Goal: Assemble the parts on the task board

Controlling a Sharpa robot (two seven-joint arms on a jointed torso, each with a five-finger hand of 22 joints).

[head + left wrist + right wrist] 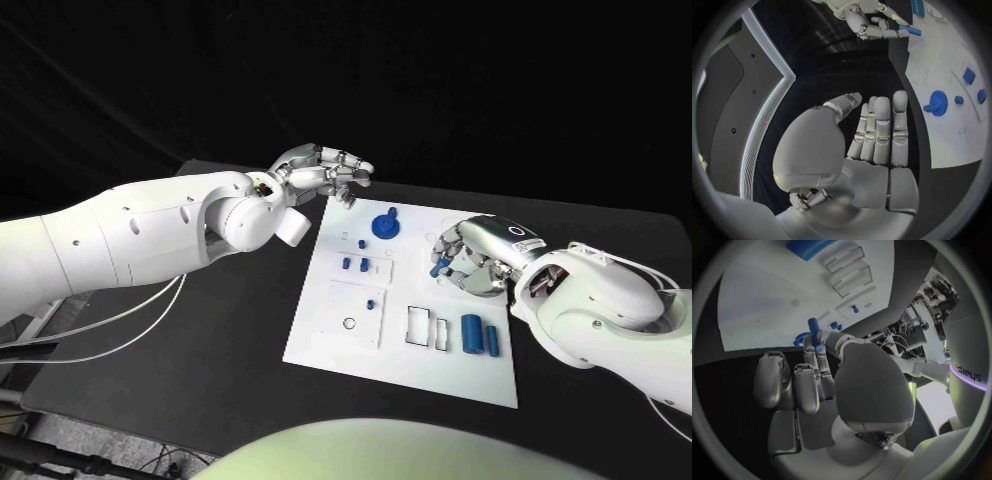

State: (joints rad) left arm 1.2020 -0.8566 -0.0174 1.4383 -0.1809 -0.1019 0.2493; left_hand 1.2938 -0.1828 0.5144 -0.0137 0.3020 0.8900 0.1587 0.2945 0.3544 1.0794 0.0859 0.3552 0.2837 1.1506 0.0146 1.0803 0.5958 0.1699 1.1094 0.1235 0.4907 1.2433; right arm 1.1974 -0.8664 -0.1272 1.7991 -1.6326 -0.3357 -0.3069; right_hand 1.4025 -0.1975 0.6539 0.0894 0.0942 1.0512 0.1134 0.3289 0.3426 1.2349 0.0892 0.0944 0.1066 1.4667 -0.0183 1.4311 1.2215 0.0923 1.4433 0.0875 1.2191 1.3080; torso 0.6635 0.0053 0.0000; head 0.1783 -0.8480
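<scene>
Blue part (813, 326) pinched (wrist view) by right hand (469, 262).

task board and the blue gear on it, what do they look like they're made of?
Task board: probably rigid plastic or painted plate, white and matte, flat with crisp cut recesses and no glare. Blue gear: likely moulded or printed plastic, uniform saturated blue, dull sheen, toothed rim; seen also in the left wrist view.

"sharpa" lettering on right arm (967, 372)
</scene>
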